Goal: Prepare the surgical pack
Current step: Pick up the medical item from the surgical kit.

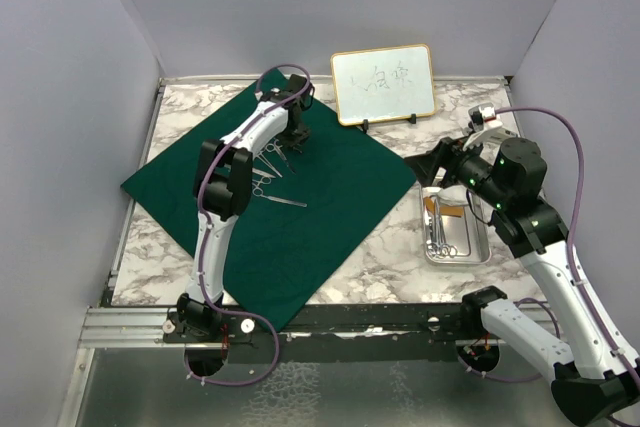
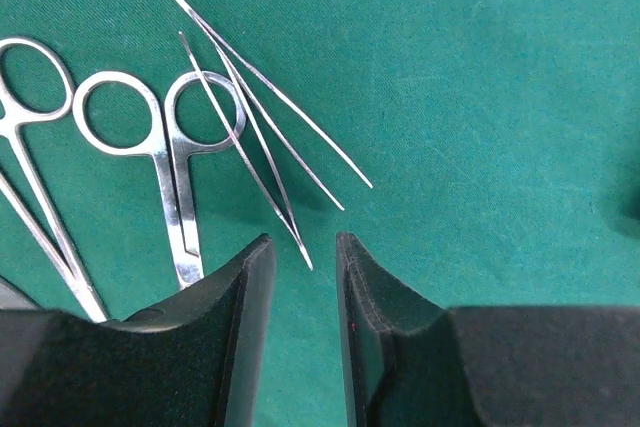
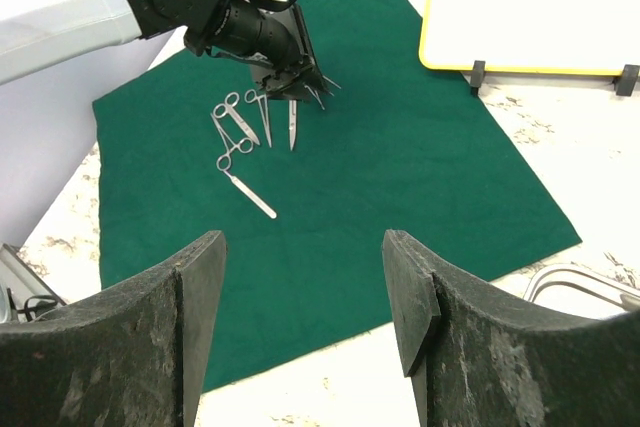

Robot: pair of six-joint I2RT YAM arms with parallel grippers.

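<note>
1. On the left of the worktop [image 1: 400, 247], low over the green cloth [image 1: 340, 207]: left tool [image 2: 303, 243], narrowly spread, pinching nothing.
2. Straight ahead of that gap: thin forceps [image 2: 240, 142], near tip at its mouth, long axis running away and leftward; ring-handled scissors [image 2: 168, 187] just beside.
3. Looks like a short forward reach, left arm far nearer.
4. Right of the cloth: steel tray [image 1: 487, 237], instruments inside.
5. Far right: right tool [image 3: 302, 242], spread wide, empty.

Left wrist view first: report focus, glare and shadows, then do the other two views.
Left wrist: tweezers and green cloth sharp, thin shadows beneath the tweezers; left fingers dark and soft. Right wrist: whiteboard washed out, right fingers slightly blurred. Top external: even light; tray contents too small to resolve.
</note>
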